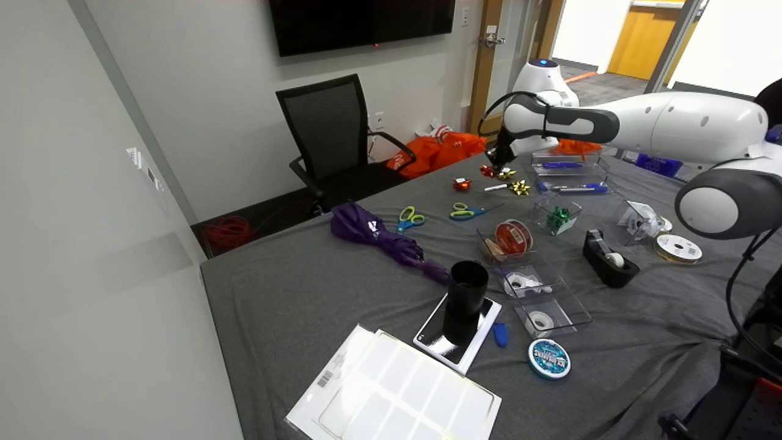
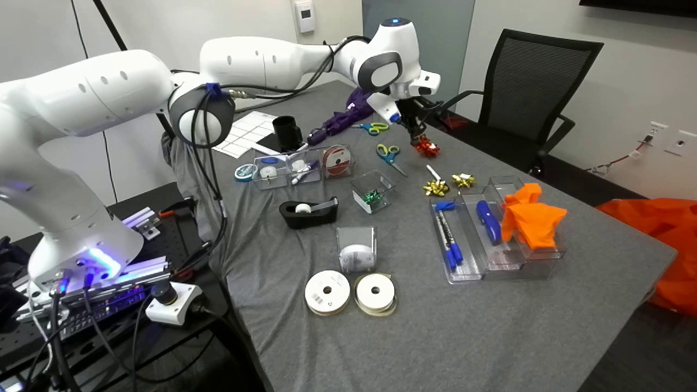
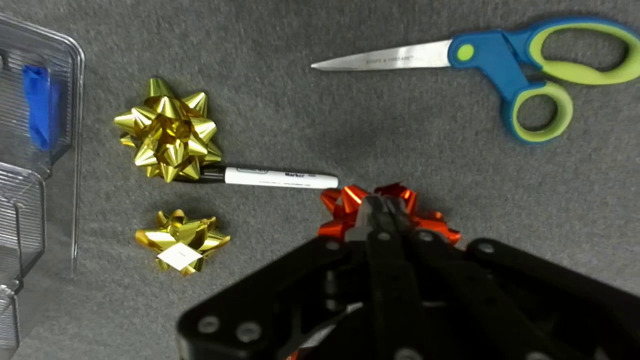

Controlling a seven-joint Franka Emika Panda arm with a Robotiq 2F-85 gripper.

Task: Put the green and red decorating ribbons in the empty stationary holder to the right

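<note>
In the wrist view, a white marker [image 3: 282, 178] is lying on grey cloth [image 3: 275, 212] as the landmark. Just beside its white end, the black gripper [image 3: 383, 207] is clenching, its fingertips standing pressed together and apparently pinching a shiny red bow [image 3: 342, 225], whose loops are poking out on both sides. A gold bow [image 3: 170, 132] is sitting at the marker's dark end, and blue-and-green scissors [image 3: 492, 60] are lying apart from the marker. In an exterior view, a second red bow [image 1: 462, 184] is resting near the marker's white end; whether the pinched one is clearing the cloth is hard to judge. In an exterior view as well, a small clear box [image 2: 384, 200] is standing on the side of the marker toward the robot's base [image 2: 81, 237], a green bow [image 2: 373, 196] sitting inside it, so that part is probably done. What is threatening is a slip, should the fingertips be catching only thin foil loops. A low carry is risking a snag on the scissors, lying on the box's side of the marker. With the green bow taking up room, a red one released off-centre could be catching on the rim.
</note>
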